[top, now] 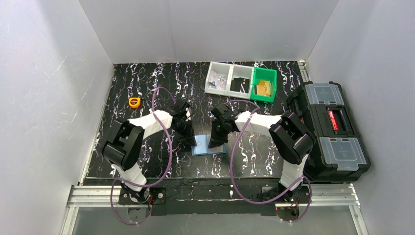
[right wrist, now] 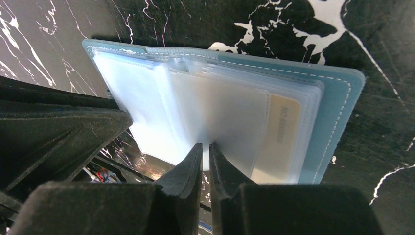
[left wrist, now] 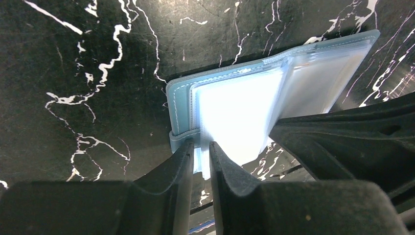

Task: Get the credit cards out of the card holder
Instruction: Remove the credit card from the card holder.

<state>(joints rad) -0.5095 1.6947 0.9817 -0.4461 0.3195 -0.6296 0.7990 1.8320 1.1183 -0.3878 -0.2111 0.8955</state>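
The black counter (top: 147,88), veined with white like polished marble, carries everything here, with a hard black plastic toolbox (top: 333,132) off its right edge. Near the middle of the counter, between the two arms, the card holder (top: 200,149) lies flat and opened out: a soft dusty-blue rectangular cover with pale stitching along its rounded border, and inside it a stack of clear, glossy plastic sleeves (right wrist: 220,112) that catch the light. One beige card (right wrist: 281,127) with small print shows through a sleeve on the right half; whether the other sleeves hold cards cannot be told. The left tool (left wrist: 200,149) is slightly open over the left half, and the right tool (right wrist: 205,149) is closing over the right half, its jaws almost together. The step in hand looks like getting a hold on the pages before any card is drawn. The next move likely calls for one tool to pin the holder while the other finds a stiff card edge, since the slick film may slip.
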